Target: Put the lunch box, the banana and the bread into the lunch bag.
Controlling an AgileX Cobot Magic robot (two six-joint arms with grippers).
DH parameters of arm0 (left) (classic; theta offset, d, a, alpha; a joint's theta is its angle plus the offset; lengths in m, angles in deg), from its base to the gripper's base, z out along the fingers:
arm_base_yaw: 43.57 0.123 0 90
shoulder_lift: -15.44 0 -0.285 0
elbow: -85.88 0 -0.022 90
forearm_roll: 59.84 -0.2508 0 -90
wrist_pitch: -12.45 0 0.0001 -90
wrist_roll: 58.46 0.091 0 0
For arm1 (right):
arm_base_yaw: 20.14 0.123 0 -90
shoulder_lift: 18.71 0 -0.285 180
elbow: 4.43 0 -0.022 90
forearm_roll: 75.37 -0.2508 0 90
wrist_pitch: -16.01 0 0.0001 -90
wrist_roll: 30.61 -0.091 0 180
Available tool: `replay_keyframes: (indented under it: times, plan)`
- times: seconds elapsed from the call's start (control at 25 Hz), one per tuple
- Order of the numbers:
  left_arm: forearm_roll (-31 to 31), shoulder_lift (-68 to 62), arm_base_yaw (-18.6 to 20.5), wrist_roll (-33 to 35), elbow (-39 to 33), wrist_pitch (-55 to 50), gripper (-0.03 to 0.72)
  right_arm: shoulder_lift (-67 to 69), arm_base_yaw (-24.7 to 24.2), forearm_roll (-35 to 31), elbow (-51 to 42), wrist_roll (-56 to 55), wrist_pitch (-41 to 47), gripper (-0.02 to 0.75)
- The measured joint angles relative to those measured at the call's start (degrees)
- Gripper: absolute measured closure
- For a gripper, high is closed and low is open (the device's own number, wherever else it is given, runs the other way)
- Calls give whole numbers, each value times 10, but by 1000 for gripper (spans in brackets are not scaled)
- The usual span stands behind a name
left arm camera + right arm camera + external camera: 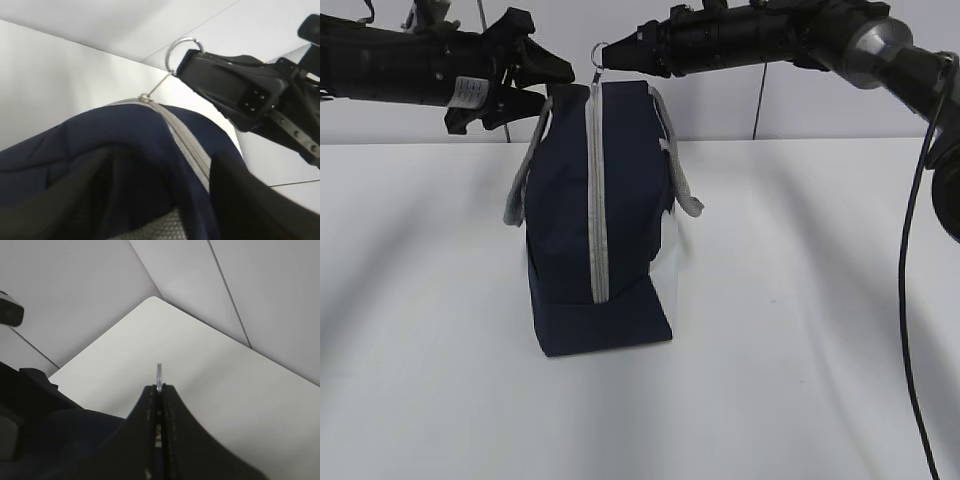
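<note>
The navy lunch bag (560,230) stands upright on the white table, its grey zipper (596,200) running down the near end. My right gripper (610,55) is shut on the metal ring zipper pull (601,50) above the bag's top; the ring (159,374) pokes out past the pinched right gripper (159,388). At the bag's upper left corner my left gripper (555,88) is spread. In the left wrist view its dark fingers (250,200) straddle the lunch bag (125,135), with navy fabric between them. The lunch box, the banana and the bread are out of view.
Grey handles (686,195) hang down both sides of the bag. The white table (800,320) extends all around it, with a wall close behind. A black cable (908,300) hangs from the right arm at the right edge.
</note>
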Motion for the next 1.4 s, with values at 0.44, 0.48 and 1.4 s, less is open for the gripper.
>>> replay_keyframes:
  times: [0.44, 0.48, 1.4]
  plan:
    - [8, 0, 0, -5, 3, 8, 308, 0, 0, 0, 0, 0, 0, 754]
    - [8, -1, -2, -5, 3, 9, 314, 0, 0, 0, 0, 0, 1, 754]
    - [-5, -3, -11, 60, 12, -21, 673, 0, 0, -18, 1, -8, 26, 754]
